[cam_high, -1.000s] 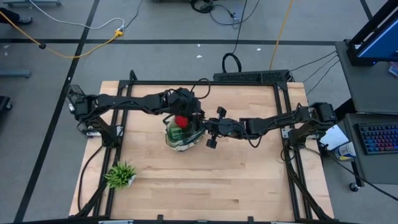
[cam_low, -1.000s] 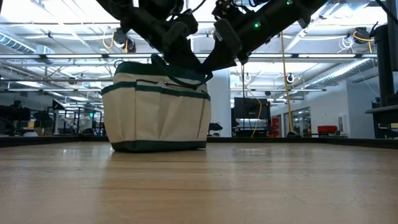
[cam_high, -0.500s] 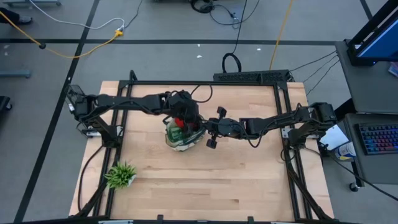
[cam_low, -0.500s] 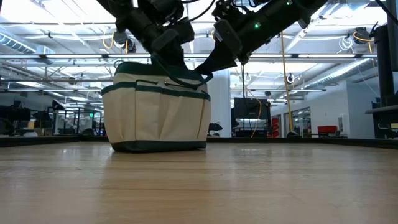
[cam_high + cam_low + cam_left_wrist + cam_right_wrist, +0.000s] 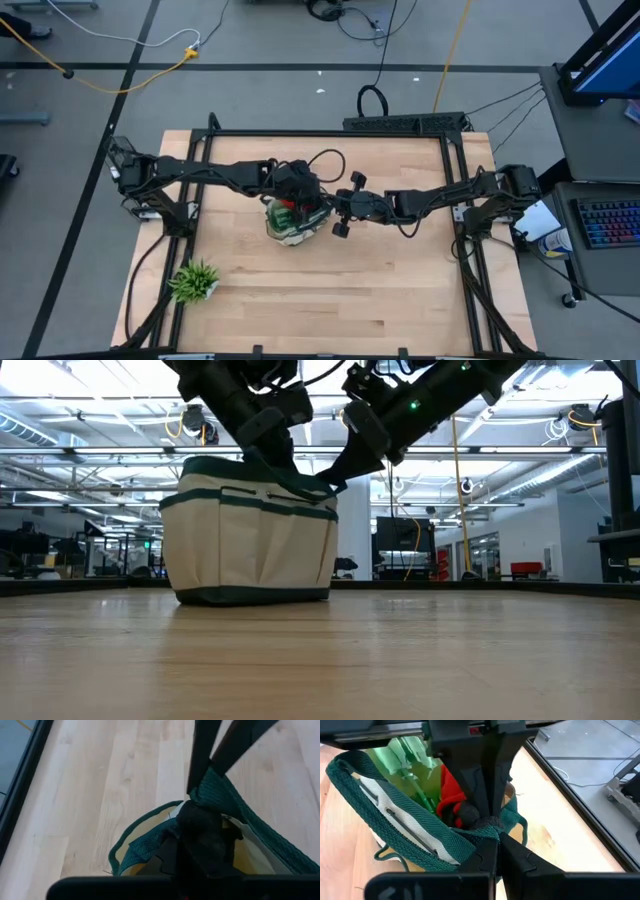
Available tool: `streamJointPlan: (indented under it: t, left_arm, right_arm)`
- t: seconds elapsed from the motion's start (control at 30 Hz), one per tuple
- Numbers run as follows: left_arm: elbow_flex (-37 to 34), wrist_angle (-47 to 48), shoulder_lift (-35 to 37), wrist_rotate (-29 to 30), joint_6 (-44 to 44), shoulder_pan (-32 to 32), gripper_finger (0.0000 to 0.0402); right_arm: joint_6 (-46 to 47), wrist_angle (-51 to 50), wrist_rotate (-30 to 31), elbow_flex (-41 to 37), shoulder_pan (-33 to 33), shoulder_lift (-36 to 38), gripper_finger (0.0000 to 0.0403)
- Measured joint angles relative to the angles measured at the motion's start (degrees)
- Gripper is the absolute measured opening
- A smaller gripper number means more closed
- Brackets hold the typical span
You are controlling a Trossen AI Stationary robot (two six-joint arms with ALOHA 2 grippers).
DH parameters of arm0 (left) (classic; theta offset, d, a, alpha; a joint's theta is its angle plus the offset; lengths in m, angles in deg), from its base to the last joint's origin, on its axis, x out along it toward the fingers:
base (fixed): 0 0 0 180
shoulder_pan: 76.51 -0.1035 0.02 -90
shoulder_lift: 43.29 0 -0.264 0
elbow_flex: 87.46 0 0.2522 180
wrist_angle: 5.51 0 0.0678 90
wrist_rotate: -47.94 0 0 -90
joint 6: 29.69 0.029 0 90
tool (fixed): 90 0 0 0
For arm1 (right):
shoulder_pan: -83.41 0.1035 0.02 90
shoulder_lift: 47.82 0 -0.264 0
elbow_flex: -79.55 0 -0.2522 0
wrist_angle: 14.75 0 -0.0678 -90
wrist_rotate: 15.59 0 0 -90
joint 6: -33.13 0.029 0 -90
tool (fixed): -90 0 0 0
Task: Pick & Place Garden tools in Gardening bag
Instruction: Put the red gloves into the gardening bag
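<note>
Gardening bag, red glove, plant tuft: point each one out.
gardening bag (image 5: 250, 545), low view, cream front wall.
red glove (image 5: 451, 790), right wrist view, red fabric inside the bag.
plant tuft (image 5: 194, 281), high view, centre of leaves.

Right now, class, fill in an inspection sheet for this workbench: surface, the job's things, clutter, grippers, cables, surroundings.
Surface: wooden table, bare around the bag.
Job's things: bag upright mid-table; red glove and green bottle inside it.
Clutter: plant tuft near the table's front left corner.
Grippers: left gripper shut, inside the bag's mouth; right gripper shut on the bag's green rim.
Cables: loose leads on the floor behind the table.
Surroundings: keyboard on a side desk; open workshop hall beyond.
</note>
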Motion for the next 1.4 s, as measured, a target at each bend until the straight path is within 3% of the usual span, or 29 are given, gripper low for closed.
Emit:
streamJointPlan:
  t: [0.37, 1.07, 1.4]
  left_arm:
    - [0.0, 1.8, 0.0, 0.6, -0.1, 4.0, 0.0009]
    - [0.2, 2.1, -6.7, 1.9, 0.3, 2.6, 0.0005]
    - [-0.2, 2.9, -5.1, 2.0, -1.7, 1.8, 0.0023]
  right_arm:
    - [1.4, 0.1, -0.1, 0.0, 0.0, 0.0, 0.0003]
    - [-6.1, 8.9, 0.0, -0.3, 1.4, 1.2, 0.0003]
    - [-1.6, 3.6, 0.1, 0.1, 1.9, 2.2, 0.0003]
